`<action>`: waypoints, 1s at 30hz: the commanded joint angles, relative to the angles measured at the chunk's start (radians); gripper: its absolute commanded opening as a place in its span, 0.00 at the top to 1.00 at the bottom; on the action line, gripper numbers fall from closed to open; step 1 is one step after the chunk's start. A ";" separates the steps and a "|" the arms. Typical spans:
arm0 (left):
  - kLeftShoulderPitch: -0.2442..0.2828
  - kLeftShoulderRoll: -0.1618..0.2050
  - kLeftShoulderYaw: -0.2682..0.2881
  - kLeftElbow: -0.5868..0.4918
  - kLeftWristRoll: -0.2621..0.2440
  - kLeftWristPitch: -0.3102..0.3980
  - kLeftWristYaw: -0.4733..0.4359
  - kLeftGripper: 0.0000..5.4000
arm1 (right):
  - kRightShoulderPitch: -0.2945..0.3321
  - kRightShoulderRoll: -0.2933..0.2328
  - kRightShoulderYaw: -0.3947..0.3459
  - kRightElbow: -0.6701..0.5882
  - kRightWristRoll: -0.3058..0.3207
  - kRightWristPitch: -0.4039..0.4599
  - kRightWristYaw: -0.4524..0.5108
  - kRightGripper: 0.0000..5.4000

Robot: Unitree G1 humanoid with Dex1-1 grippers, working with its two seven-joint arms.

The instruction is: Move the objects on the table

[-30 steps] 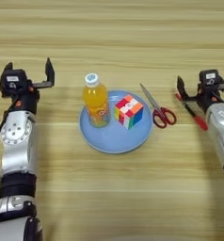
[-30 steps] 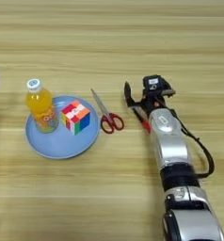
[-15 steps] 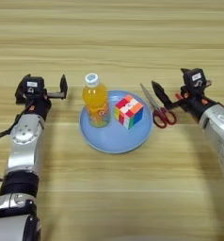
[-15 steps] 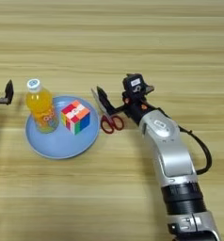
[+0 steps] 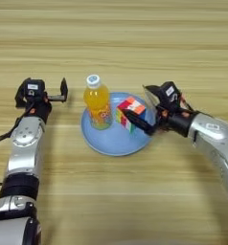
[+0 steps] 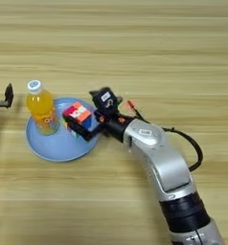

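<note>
Your right end effector (image 5: 143, 109) has its fingers spread above the puzzle cube (image 5: 130, 113) on the blue plate (image 5: 111, 143), likely to grasp the bottle. The orange bottle (image 5: 98, 102) stands just left of the cube; your left end effector (image 5: 45, 93) waits open beyond it.

Right claw (image 5: 145, 111) spread wide (left claw (image 5: 48, 95) too).
</note>
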 commanded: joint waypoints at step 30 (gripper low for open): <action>-0.002 0.003 -0.008 -0.009 0.008 0.015 0.010 0.00 | -0.249 0.147 0.116 0.367 -0.102 -0.148 0.053 0.00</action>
